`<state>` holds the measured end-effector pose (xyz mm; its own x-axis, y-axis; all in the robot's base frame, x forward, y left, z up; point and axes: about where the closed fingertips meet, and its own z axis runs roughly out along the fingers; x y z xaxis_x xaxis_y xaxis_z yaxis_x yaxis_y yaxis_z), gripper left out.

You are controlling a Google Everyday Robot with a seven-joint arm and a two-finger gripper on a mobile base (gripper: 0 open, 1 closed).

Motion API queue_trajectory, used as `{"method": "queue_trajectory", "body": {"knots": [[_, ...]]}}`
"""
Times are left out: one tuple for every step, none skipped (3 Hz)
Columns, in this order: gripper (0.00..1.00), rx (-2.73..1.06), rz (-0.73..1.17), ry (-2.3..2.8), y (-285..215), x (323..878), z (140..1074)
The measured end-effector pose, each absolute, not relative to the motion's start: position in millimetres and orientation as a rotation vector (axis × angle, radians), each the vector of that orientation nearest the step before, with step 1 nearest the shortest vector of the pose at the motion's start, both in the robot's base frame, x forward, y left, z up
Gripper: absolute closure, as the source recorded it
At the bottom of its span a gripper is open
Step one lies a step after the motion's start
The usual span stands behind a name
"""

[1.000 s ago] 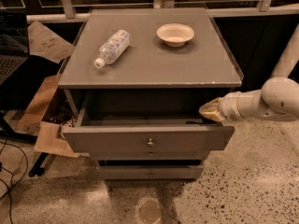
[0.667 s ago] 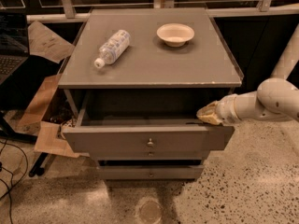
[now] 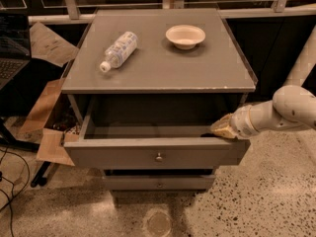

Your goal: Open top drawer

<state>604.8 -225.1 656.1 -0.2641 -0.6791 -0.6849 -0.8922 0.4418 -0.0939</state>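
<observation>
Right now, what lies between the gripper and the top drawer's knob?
Nothing: only the top drawer's own bare grey front, in the camera view. The gripper sits at its right rim; the knob is centred.

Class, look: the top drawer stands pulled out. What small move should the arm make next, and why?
Probably keep pulling the top drawer out. The drawer stands well out with its box exposed, and the claw is at the right end of its front rim, so opening looks still under way.

Dim warm light is falling from above on the cabinet top (image 3: 163,68); the top drawer (image 3: 158,154) is lying shadowed inside, the gripper (image 3: 222,128) glowing pale at its right front corner.
</observation>
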Motion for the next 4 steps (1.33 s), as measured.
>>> {"method": "queue_trajectory", "body": {"knots": [[1.0, -1.339, 0.454, 2.075, -233.2, 586.4, 648.0], [1.0, -1.337, 0.46, 2.08, -233.8, 584.2, 650.4], [1.0, -1.328, 0.483, 2.098, -237.4, 576.2, 649.7], [1.0, -1.314, 0.509, 2.113, -240.2, 565.7, 649.7]]}}
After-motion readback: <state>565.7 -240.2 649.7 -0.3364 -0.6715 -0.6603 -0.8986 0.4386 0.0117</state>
